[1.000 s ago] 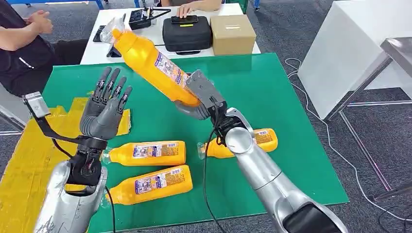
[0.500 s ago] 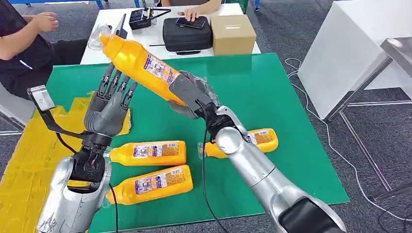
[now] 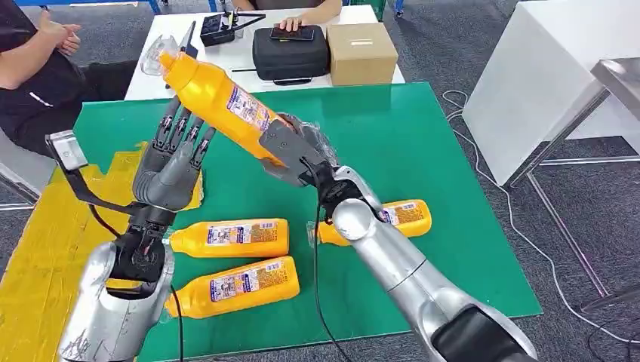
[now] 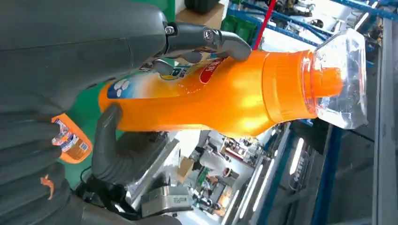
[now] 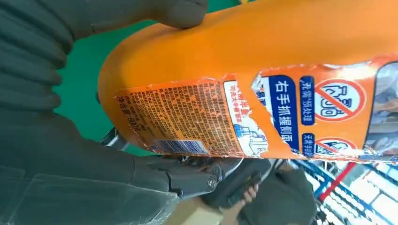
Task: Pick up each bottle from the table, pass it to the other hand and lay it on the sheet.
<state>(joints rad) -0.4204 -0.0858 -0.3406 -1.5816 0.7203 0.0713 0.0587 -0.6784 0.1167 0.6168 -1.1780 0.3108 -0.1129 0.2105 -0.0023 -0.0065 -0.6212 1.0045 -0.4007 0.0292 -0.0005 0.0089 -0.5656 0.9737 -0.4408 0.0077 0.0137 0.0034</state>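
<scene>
My right hand (image 3: 290,151) grips the base of an orange bottle (image 3: 219,98) and holds it raised over the green table (image 3: 423,151), clear cap pointing up and to the left. My left hand (image 3: 170,162) stands upright right beside the bottle's middle with its fingers apart. In the left wrist view my left hand (image 4: 84,51) has a finger over the bottle (image 4: 225,98) and the thumb under it, not clenched. The right wrist view shows my right hand (image 5: 70,164) wrapped around the bottle's (image 5: 263,56) bottom end. The yellow sheet (image 3: 45,249) lies at the left.
Three more orange bottles lie on the green table: one (image 3: 226,237) in the middle, one (image 3: 238,285) nearer me, one (image 3: 400,215) behind my right forearm. Behind stands a white table with a black case (image 3: 290,51) and cardboard box (image 3: 361,51). A person (image 3: 30,68) sits at far left.
My right hand has held the bottle nearly in place and turned it slightly. The left hand has risen slightly and now lies against the bottle.
</scene>
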